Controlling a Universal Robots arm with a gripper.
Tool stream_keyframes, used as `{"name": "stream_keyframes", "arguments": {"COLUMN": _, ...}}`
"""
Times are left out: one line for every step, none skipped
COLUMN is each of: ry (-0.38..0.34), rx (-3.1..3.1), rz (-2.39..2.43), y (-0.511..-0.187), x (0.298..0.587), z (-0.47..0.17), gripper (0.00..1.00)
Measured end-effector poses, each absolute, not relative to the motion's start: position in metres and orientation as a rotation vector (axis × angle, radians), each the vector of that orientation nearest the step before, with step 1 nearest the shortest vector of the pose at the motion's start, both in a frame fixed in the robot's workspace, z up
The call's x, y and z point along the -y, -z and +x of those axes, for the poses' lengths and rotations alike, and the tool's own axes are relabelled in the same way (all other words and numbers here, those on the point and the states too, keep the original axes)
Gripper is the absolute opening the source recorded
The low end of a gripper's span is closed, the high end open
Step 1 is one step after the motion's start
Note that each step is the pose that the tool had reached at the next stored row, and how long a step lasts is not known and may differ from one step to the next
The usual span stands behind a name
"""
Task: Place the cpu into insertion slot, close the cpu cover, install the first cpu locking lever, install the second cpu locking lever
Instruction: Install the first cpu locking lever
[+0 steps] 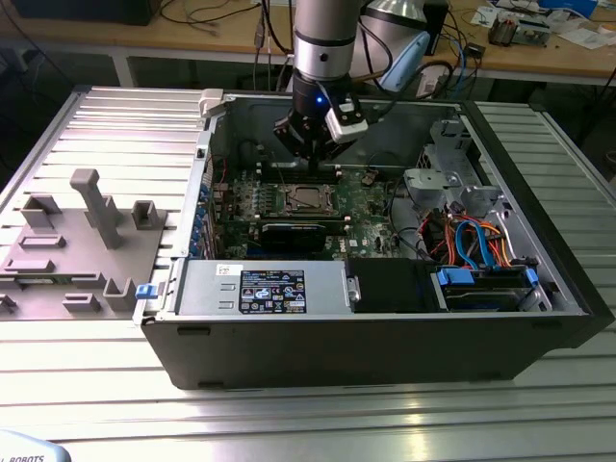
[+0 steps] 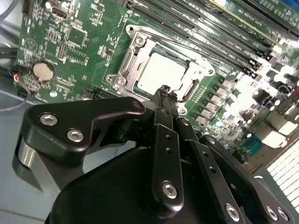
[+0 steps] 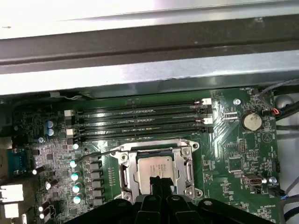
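Note:
The cpu (image 2: 161,74) lies flat in the insertion slot (image 1: 289,199) on the green motherboard, its silver-grey top showing. The silvery cpu cover (image 3: 156,152) frames the chip and looks to lie down around it. A thin wire lever (image 3: 96,154) runs out from one corner of the socket. My gripper (image 2: 164,91) hangs just above the edge of the chip, its black fingers pressed together with nothing between them. In the exterior view the gripper (image 1: 310,152) is inside the open computer case, over the socket. In the first wrist view the fingertips (image 3: 161,179) overlap the chip's near edge.
Long memory slots (image 3: 140,123) run beside the socket, with a coin battery (image 3: 252,122) on the board. A black card (image 1: 294,234), the power supply (image 1: 260,289) and cables (image 1: 476,241) stand within the case walls (image 1: 207,164). Grey fixtures (image 1: 87,231) sit outside.

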State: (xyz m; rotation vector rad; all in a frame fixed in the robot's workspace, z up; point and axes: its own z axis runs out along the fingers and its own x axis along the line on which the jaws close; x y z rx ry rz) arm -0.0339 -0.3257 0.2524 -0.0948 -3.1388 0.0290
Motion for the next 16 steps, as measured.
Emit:
{"name": "stream_keyframes", "arguments": {"ry": -0.029, "rx": 3.14, "rz": -0.036, "y": -0.252, "x": 0.326, "z": -0.034, "gripper": 0.11}}
{"name": "stream_keyframes", "arguments": {"ry": -0.029, "rx": 3.14, "rz": -0.036, "y": -0.252, "x": 0.326, "z": -0.034, "gripper": 0.11}}
{"name": "stream_keyframes", "arguments": {"ry": -0.029, "rx": 3.141, "rz": -0.036, "y": -0.252, "x": 0.326, "z": -0.036, "gripper": 0.11}}
{"name": "stream_keyframes", "arguments": {"ry": -0.029, "rx": 3.141, "rz": -0.036, "y": -0.252, "x": 0.326, "z": -0.039, "gripper": 0.11}}
{"name": "stream_keyframes", "arguments": {"ry": -0.029, "rx": 3.141, "rz": -0.036, "y": -0.252, "x": 0.326, "z": -0.042, "gripper": 0.11}}
{"name": "stream_keyframes", "arguments": {"ry": -0.029, "rx": 3.141, "rz": -0.036, "y": -0.252, "x": 0.326, "z": -0.044, "gripper": 0.11}}
{"name": "stream_keyframes", "arguments": {"ry": -0.029, "rx": 3.141, "rz": -0.036, "y": -0.252, "x": 0.326, "z": -0.044, "gripper": 0.11}}
{"name": "stream_keyframes", "arguments": {"ry": -0.029, "rx": 3.141, "rz": -0.036, "y": -0.252, "x": 0.326, "z": -0.045, "gripper": 0.11}}
{"name": "stream_keyframes", "arguments": {"ry": -0.029, "rx": 3.141, "rz": -0.036, "y": -0.252, "x": 0.326, "z": -0.046, "gripper": 0.11}}
{"name": "stream_keyframes", "arguments": {"ry": -0.029, "rx": 3.141, "rz": -0.036, "y": -0.252, "x": 0.326, "z": -0.046, "gripper": 0.11}}
{"name": "stream_keyframes", "arguments": {"ry": -0.029, "rx": 3.141, "rz": -0.036, "y": -0.252, "x": 0.326, "z": -0.047, "gripper": 0.11}}
{"name": "stream_keyframes", "arguments": {"ry": -0.029, "rx": 3.141, "rz": -0.036, "y": -0.252, "x": 0.326, "z": -0.048, "gripper": 0.11}}
{"name": "stream_keyframes", "arguments": {"ry": -0.029, "rx": 3.141, "rz": -0.036, "y": -0.252, "x": 0.326, "z": -0.049, "gripper": 0.11}}
{"name": "stream_keyframes", "arguments": {"ry": -0.029, "rx": 3.14, "rz": -0.036, "y": -0.252, "x": 0.326, "z": -0.049, "gripper": 0.11}}
{"name": "stream_keyframes", "arguments": {"ry": -0.029, "rx": 3.141, "rz": -0.035, "y": -0.252, "x": 0.326, "z": -0.05, "gripper": 0.11}}
{"name": "stream_keyframes", "arguments": {"ry": -0.029, "rx": 3.141, "rz": -0.035, "y": -0.252, "x": 0.326, "z": -0.05, "gripper": 0.11}}
